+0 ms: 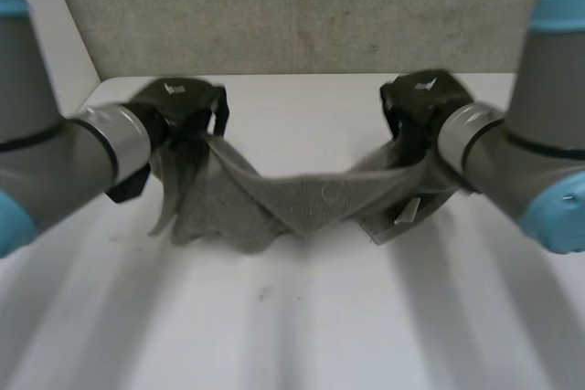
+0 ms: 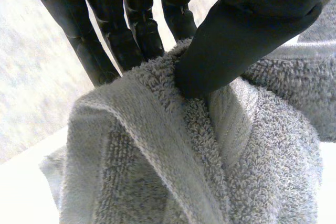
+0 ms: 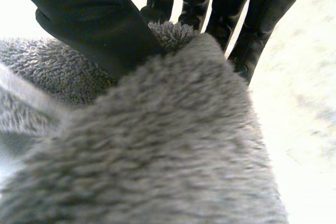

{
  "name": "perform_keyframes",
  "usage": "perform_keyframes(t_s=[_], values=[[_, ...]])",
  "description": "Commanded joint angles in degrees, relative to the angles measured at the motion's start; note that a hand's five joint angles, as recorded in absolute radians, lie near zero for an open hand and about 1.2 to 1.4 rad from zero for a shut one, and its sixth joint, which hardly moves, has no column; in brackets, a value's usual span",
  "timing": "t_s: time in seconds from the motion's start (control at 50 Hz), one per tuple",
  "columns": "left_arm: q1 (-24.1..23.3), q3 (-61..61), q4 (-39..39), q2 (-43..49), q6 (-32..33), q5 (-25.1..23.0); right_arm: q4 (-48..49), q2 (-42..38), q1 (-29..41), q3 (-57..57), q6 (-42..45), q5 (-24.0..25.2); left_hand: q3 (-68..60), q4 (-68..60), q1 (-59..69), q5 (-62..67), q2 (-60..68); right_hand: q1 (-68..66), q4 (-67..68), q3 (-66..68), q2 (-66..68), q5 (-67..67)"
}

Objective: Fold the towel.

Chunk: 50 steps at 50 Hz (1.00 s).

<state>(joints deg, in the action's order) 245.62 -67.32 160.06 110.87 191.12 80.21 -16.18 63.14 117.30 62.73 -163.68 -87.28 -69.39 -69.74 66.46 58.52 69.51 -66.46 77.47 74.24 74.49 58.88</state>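
The grey towel hung in the air between the two hands, over the far half of the white table. Its top edge was pulled out from one hand to the other and dipped down in the middle. Loose folds drooped below each hand, and more cloth hung under the middle. I could not tell if the lowest folds touched the table.

The left hand was clamped on one top end of the towel. In the left wrist view its thumb pressed the fluffy cloth against the fingers, and the towel bunched up and fell away under the palm.

The right hand was clamped on the other top end. In the right wrist view its thumb pushed into the cloth from one side and its fingers stood behind it, so the towel was pinched between them.

Both hands were at about the same height and well apart. The left arm and the right arm reached in from the two sides. Behind the table stood a grey wall.
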Motion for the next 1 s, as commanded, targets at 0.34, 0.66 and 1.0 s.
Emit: perform_keyframes(t_s=[0.34,0.66,1.0], values=[[0.4,20.6,25.4,4.1,0.0,3.5,39.8,0.2,0.9,-2.9,-1.4,-2.5,-10.6,-10.3,13.5,11.5,10.5,-13.5,2.5,5.8,5.5,11.1],[-0.6,-16.9,24.2,9.7,13.9,3.2,10.6,-17.4,1.0,-2.4,8.0,1.5,-0.8,-0.4,3.7,1.7,0.7,-13.5,2.5,5.8,5.5,11.1],[-2.3,-22.9,23.5,-2.1,14.2,2.8,9.2,-8.0,0.1,7.5,6.8,0.4,53.9,54.3,-51.0,-53.1,-54.1,-13.5,2.5,5.8,5.5,11.1]])
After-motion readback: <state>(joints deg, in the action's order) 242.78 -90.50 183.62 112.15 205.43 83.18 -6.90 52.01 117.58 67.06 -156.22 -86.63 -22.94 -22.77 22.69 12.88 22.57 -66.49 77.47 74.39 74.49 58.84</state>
